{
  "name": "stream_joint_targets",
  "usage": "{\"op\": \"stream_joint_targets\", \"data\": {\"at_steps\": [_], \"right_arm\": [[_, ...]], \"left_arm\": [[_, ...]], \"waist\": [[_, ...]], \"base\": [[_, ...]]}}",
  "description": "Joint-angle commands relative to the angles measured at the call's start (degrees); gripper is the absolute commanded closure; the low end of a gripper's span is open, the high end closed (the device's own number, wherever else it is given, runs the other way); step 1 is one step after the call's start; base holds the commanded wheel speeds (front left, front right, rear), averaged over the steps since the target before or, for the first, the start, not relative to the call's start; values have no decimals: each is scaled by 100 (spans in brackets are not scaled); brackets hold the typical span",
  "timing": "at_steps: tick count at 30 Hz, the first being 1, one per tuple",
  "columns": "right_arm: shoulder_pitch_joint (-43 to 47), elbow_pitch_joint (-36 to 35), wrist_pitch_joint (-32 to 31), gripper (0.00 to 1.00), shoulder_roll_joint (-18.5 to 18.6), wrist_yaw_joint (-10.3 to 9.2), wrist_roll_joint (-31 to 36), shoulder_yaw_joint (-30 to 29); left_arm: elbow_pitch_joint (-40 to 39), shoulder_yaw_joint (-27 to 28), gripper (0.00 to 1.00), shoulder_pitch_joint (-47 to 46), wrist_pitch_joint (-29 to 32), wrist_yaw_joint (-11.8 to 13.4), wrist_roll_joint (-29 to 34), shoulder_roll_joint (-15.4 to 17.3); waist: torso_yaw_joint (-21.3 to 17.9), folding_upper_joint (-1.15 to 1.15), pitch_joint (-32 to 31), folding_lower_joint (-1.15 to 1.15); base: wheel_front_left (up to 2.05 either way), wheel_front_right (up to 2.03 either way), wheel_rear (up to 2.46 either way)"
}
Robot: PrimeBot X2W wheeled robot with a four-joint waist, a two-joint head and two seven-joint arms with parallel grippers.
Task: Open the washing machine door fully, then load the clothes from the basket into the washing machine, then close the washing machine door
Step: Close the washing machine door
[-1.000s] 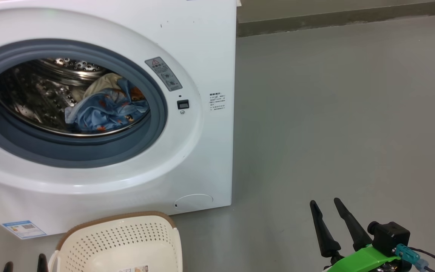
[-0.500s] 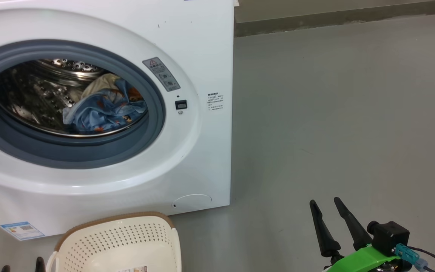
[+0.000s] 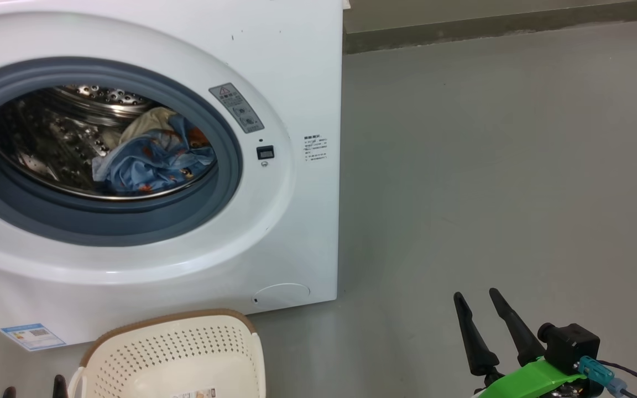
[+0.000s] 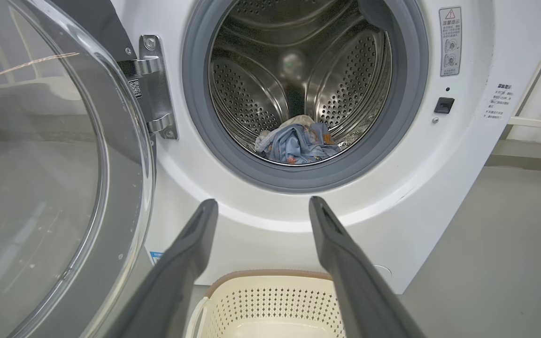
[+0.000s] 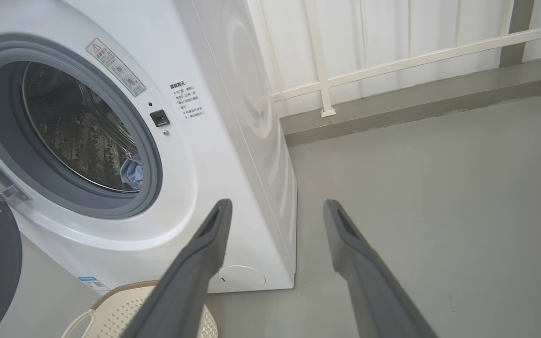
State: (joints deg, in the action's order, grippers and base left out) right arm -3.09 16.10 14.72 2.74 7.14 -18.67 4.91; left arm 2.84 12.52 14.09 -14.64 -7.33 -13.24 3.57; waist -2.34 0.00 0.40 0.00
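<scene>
- Standing wide open at the left of the machine, the washing machine door [image 4: 40, 188] hangs on its metal hinge [image 4: 150, 89], with its domed glass turned toward the left wrist camera.
- It looks rigid and fairly heavy. The glossy rim is probably slick, so a flat push should serve better than a pinch.
- The best place to push is likely the rim on the side farthest from the hinge, where it would swing most easily. That edge lies outside the pictures. The glass dome is best left alone.
- The clothes [image 4: 296, 143] lie in a soft, light heap low in the steel drum, clear of the grey gasket, so nothing seems likely to snag.
- The washing machine [image 3: 296, 83] stands on a grey floor [image 3: 490, 166].
- The basket [image 4: 270, 273] sits just in front of it, with no cloth in the part that shows.
- The left gripper [image 4: 262, 203] hovers above the basket with fingers spread and nothing between them, aimed at the drum mouth.
- The right gripper [image 5: 276, 204] hangs to the machine's right over bare floor, also spread wide and holding nothing.
</scene>
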Motion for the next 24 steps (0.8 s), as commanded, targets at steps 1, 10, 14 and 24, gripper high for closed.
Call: {"op": "stream_joint_targets", "data": {"at_steps": [1, 10, 14, 24], "right_arm": [[-118, -136, 28, 0, 14, 35, 6, 125], [-110, -140, 28, 0, 14, 35, -10, 115], [-91, -146, 28, 0, 14, 35, -11, 95], [-93, -128, 28, 0, 14, 35, -23, 54]], "left_arm": [[-133, 158, 0, -117, -36, -15, 37, 42], [-141, 145, 0, -151, -36, -15, 55, 35], [-118, 111, 0, -179, -36, -15, 42, 34], [72, 31, 0, -261, -36, -15, 53, 60]], "waist": [[-6, 0, -2, 0], [-23, 0, 10, 0], [-13, 0, 13, 0], [57, 0, -12, 0]], "base": [[-77, 77, 0], [-133, 133, 0], [-207, 207, 0], [-127, 127, 0]]}}
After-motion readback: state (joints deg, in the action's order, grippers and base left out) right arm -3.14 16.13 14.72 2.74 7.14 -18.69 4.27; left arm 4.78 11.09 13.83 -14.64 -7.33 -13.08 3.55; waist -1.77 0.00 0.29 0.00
